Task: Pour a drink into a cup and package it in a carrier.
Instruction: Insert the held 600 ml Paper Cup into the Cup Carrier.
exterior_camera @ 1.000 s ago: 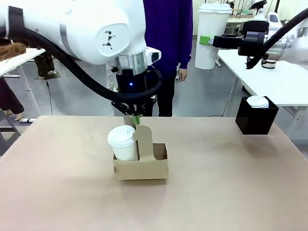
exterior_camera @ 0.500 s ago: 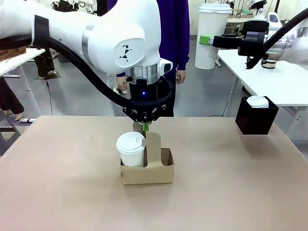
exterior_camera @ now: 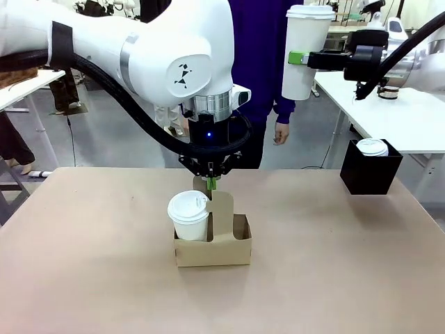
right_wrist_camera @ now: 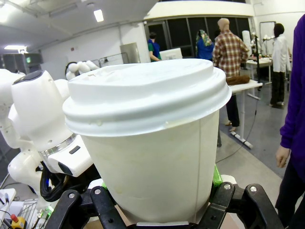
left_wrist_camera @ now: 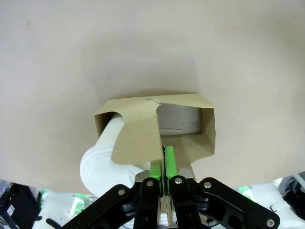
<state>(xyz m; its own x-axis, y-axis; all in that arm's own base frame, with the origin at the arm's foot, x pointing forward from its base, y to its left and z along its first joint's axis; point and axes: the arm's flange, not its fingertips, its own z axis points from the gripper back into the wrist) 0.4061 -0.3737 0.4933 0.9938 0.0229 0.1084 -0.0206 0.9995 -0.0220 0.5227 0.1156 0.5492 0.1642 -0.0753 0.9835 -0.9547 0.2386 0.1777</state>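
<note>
A pale tan surface point(exterior_camera: 83, 278) in an open lab, with a person standing beyond it. The left end effector point(exterior_camera: 211, 182) hangs at the top of the handle tab point(exterior_camera: 221, 207), pads nearly together; I cannot tell whether they pinch it. Directly beneath, the carrier point(exterior_camera: 212, 252) sits with a lidded cup point(exterior_camera: 188, 212) in one pocket. It is light, bendy cardboard, probably lopsided, and best lifted by that tab. Well aside and higher, the right end effector point(exterior_camera: 300, 58) is clamped on a tall white cup point(exterior_camera: 306, 42).
</note>
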